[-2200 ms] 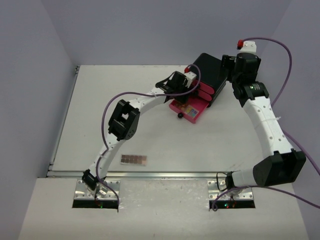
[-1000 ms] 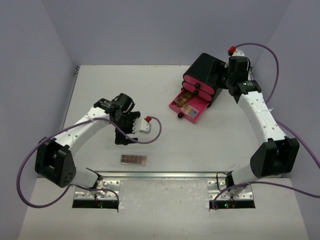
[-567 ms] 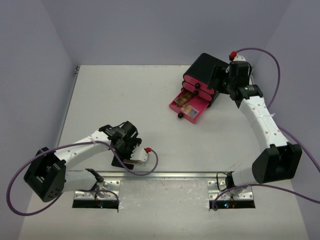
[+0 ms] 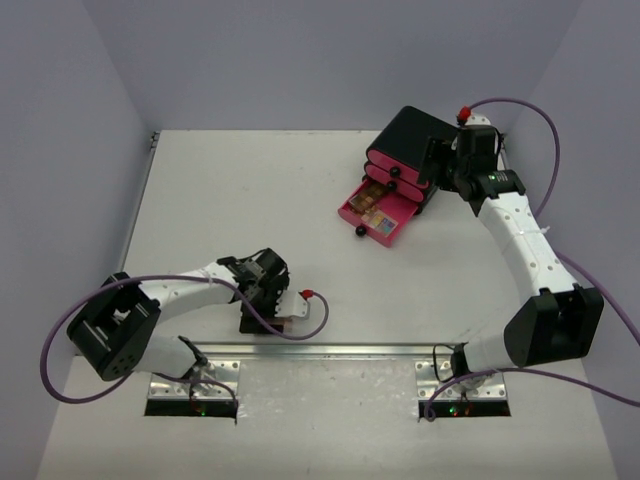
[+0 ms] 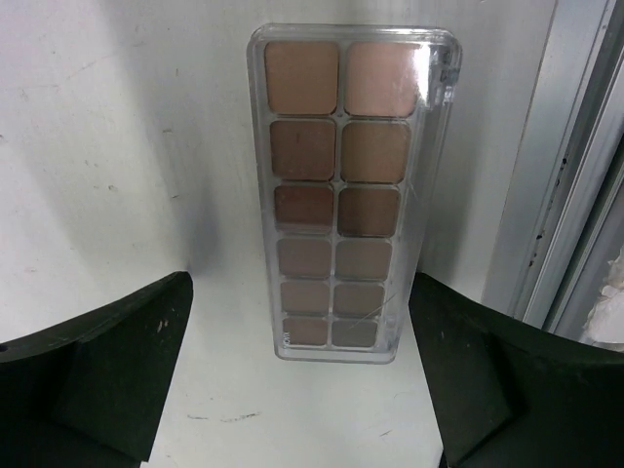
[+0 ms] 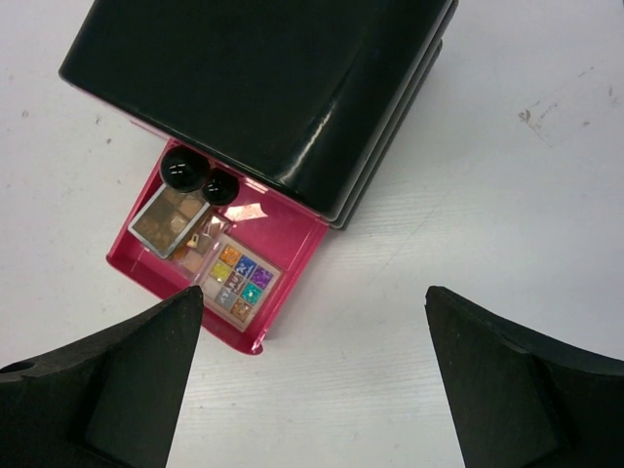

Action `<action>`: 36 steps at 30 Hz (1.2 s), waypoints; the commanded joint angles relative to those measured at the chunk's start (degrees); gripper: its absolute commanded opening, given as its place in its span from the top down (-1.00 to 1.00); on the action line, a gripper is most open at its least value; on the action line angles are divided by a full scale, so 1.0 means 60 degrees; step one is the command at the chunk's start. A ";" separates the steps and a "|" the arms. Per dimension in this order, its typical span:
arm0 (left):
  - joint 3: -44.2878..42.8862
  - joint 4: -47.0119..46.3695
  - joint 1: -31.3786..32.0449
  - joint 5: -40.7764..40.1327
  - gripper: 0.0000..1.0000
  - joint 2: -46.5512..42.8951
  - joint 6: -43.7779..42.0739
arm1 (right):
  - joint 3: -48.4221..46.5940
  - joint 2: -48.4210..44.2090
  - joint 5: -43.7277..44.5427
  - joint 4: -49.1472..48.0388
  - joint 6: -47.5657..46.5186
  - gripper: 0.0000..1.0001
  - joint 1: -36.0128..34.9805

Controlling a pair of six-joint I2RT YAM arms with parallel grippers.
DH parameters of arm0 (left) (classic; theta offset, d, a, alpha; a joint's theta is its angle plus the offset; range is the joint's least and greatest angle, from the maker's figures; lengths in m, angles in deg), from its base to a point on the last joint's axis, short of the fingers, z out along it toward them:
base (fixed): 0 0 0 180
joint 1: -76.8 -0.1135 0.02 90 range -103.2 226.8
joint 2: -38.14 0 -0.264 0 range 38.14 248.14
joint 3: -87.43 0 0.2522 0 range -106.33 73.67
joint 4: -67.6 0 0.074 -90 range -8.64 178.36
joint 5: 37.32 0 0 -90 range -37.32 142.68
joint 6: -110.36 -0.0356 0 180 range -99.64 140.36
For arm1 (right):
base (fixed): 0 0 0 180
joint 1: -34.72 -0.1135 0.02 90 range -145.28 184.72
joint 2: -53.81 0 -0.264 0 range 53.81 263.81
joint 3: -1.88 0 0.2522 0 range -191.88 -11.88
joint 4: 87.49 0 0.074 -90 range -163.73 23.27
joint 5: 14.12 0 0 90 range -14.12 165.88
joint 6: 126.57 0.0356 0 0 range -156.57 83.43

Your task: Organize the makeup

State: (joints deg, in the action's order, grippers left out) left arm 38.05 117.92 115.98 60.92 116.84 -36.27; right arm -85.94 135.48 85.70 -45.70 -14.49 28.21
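Eyeshadow palettes [image 6: 239, 283] lie in the open pink drawer [image 6: 292, 244]. The left gripper [image 5: 299, 292] gapes astride a brown palette [image 5: 336, 195]; the right gripper [image 6: 312, 292] hovers released.

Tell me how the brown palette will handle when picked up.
The brown palette looks like a stiff, flat clear-plastic case, so it probably won't flex. Its glossy lid may slip when pinched. Lying flat on the table, it shouldn't roll, but its low edges may be hard to catch.

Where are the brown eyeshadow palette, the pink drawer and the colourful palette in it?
brown eyeshadow palette [image 5: 339, 195], left wrist view, middle pans.
pink drawer [image 6: 292, 237], right wrist view, bare floor.
colourful palette [image 6: 239, 279], right wrist view, centre.
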 commanded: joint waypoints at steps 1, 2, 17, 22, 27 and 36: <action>0.0808 -0.1590 0.0304 -0.0386 -0.69 0.0356 0.0207 | -0.0052 -0.0099 0.0419 -0.0145 -0.0282 -0.91 0.0029; 0.0740 -0.1653 0.0310 -0.0435 -0.49 0.0508 0.0258 | -0.0069 -0.0071 0.0411 -0.0146 -0.0279 -0.91 0.0029; -0.3095 -0.0820 0.0217 0.0209 1.00 0.2114 0.2233 | -0.0215 0.0046 0.0653 -0.0160 -0.0419 -0.94 0.0044; -0.5639 -0.0667 0.0153 0.0763 1.00 0.2770 0.3447 | -0.0216 0.0135 0.0353 -0.0120 -0.0021 -0.94 0.0044; -0.7999 -0.0224 0.0212 0.1234 1.00 0.3957 0.4407 | -0.0610 0.0451 0.0179 0.0089 0.0282 -0.94 0.0044; -1.2371 0.1357 0.0383 0.0729 1.00 0.7176 0.6064 | -0.1118 0.0676 0.0057 0.0396 0.0324 -0.94 0.0073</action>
State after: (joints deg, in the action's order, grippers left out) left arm -31.83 122.11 117.72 65.67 156.73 -6.34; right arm -89.97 140.18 86.39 -42.98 -13.34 28.28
